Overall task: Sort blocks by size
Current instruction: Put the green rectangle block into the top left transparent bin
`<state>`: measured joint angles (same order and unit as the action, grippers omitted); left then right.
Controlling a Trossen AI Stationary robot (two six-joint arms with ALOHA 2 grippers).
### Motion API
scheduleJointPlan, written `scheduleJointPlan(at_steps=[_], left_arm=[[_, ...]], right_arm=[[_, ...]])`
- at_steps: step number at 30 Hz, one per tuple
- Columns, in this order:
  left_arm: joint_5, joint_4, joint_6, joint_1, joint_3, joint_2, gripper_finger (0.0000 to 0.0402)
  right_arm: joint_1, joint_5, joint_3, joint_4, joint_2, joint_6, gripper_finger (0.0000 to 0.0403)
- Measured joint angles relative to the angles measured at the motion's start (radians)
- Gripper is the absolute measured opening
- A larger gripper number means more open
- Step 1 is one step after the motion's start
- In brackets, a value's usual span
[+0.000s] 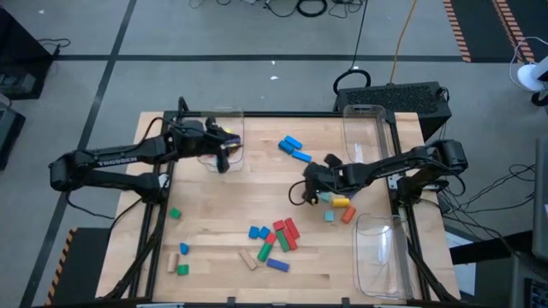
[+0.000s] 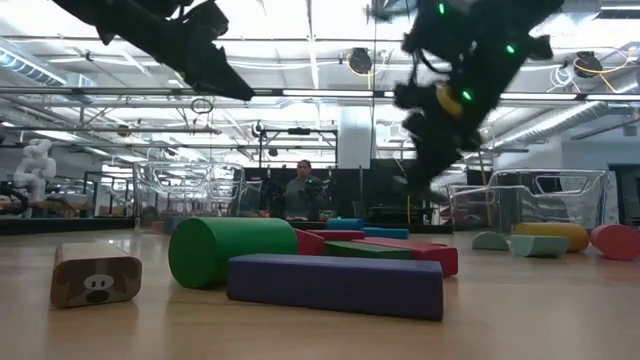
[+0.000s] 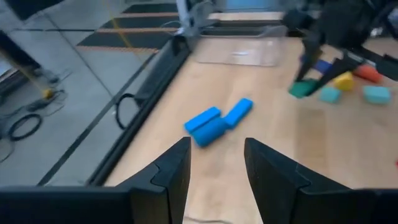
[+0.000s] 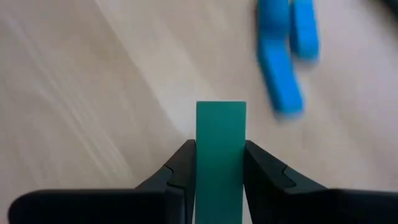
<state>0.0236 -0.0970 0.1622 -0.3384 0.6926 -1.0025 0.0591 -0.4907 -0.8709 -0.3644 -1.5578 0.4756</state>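
A green block sits between the fingers of my right gripper, which is shut on it over the table's right middle. The same green block shows under that gripper in the left wrist view. My left gripper is open with nothing between its fingers, above the far left of the table beside a clear bin. Three blue blocks lie flat between the grippers. Several mixed blocks lie near the front edge. My right gripper pinches the green block's two opposite long sides between its two fingers. The fingers slant down and lie along the block, whose free end sticks out past the fingertips. The block looks lifted clear of the tabletop.
A yellow block, an orange one and a teal one lie just beside the right gripper. Clear bins stand at the far right and near right. A few small blocks lie at the near left.
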Motion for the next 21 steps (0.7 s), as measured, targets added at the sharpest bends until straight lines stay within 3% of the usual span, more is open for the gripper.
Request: scheduleJointPlan(at_steps=[9, 15, 21], left_arm=[[-0.005, 0.272, -0.217, 0.053, 0.0, -0.187, 0.0152], [-0.006, 0.441, -0.299, 0.053, 0.0, -0.277, 0.0152], [-0.05, 0.552, -0.333, 0.053, 0.002, -0.35, 0.0152]], right_arm=[[0.052, -0.273, -0.075, 0.169, 0.0, -0.471, 0.0082], [0.073, -0.459, -0.075, 0.234, 0.0, -0.648, 0.0081], [0.073, -0.509, -0.075, 0.257, 0.0, -0.8, 0.008]])
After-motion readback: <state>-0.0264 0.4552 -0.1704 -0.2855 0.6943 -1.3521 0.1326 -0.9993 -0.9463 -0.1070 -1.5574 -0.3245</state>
